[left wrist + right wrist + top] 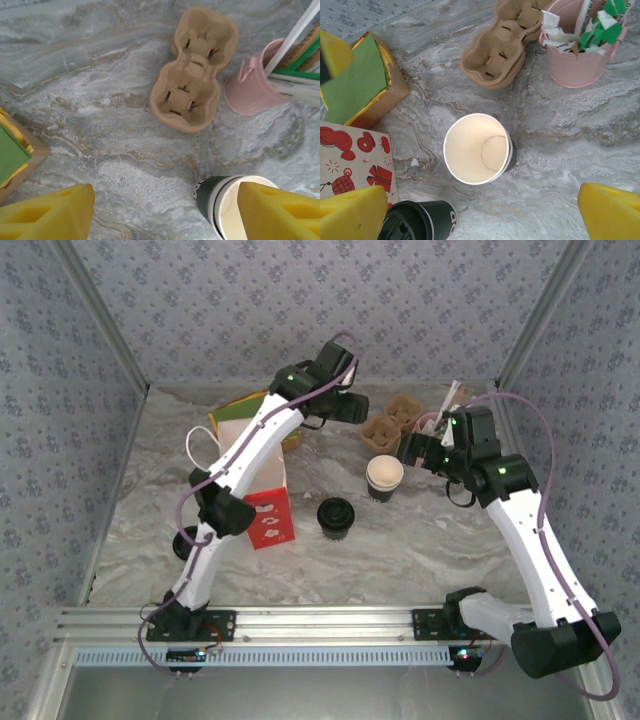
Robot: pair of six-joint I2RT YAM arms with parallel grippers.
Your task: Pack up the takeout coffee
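Note:
The takeout coffee (384, 477) is an open, empty paper cup with a white rim and dark sleeve, standing upright mid-table. In the right wrist view the cup (476, 149) sits just ahead of my right gripper (482, 220), whose yellow fingers (355, 212) are spread wide and hold nothing. My right gripper (412, 452) hovers just right of the cup. My left gripper (345, 405) hangs behind and left of it, open and empty (165, 215), with the cup (220, 202) beside its right finger (277, 212). The red-and-white paper bag (262, 495) stands to the left.
A black lidded cup (336, 517) stands to the right of the bag, also near my right gripper's left finger (415, 220). A cardboard cup carrier (390, 425) and a pink cup of sticks and straws (440, 425) sit at the back. A yellow-green box (245, 412) lies back left.

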